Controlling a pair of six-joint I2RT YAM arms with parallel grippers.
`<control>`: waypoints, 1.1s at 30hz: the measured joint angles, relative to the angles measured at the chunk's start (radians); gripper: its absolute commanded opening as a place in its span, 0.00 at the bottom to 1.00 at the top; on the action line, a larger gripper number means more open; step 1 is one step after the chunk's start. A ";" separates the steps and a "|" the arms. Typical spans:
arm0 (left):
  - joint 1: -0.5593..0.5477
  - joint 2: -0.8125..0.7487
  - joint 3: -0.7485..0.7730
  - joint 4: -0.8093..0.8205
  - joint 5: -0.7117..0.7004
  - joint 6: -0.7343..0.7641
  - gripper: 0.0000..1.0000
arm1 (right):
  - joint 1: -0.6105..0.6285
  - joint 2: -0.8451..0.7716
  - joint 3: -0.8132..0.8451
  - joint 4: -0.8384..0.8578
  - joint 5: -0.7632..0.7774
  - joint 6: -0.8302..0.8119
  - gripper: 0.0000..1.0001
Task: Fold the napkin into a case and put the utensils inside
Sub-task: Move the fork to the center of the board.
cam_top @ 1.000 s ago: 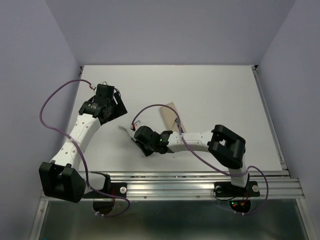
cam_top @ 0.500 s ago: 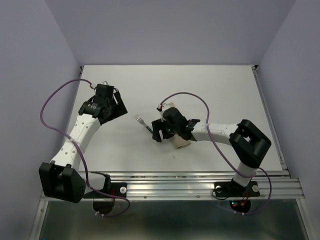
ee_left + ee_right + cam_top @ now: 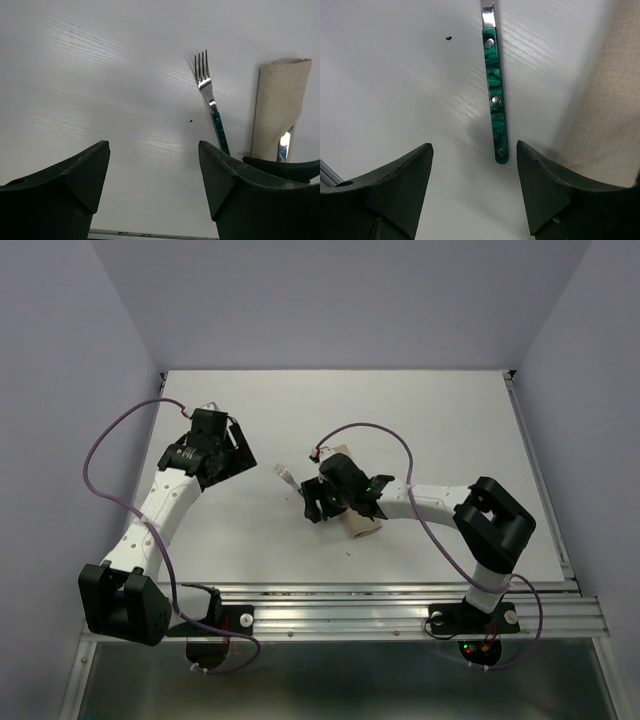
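The napkin (image 3: 363, 526) lies as a narrow folded case in mid-table, partly under my right arm. In the left wrist view the case (image 3: 280, 100) shows a shiny utensil (image 3: 284, 139) at its lower opening. A fork (image 3: 286, 476) with a green handle (image 3: 494, 95) lies flat on the table just left of the case (image 3: 615, 110). My right gripper (image 3: 474, 160) is open, and the handle's end lies just ahead of the gap between its fingers, touching neither. My left gripper (image 3: 154, 170) stands open and holds nothing, off to the left of the fork (image 3: 207, 97).
Purple cables (image 3: 100, 455) loop beside both arms. A small dark speck (image 3: 448, 38) lies on the white table (image 3: 440, 420). Lilac walls close in the back and sides. A metal rail (image 3: 400, 605) runs along the near edge.
My right gripper went from shut to open and swung right toward the napkin case. The fork moved right with it and now lies loose on the table. The left arm stayed still.
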 measured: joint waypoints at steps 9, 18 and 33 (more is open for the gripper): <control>0.000 0.000 -0.003 0.002 0.003 0.000 0.82 | 0.005 0.145 0.098 0.007 -0.006 -0.010 0.71; 0.000 -0.019 0.069 -0.055 0.003 0.000 0.82 | 0.175 0.287 0.277 0.022 -0.049 -0.012 0.72; 0.018 -0.068 0.351 -0.136 -0.052 0.001 0.82 | 0.201 0.405 0.467 0.044 0.000 -0.193 0.74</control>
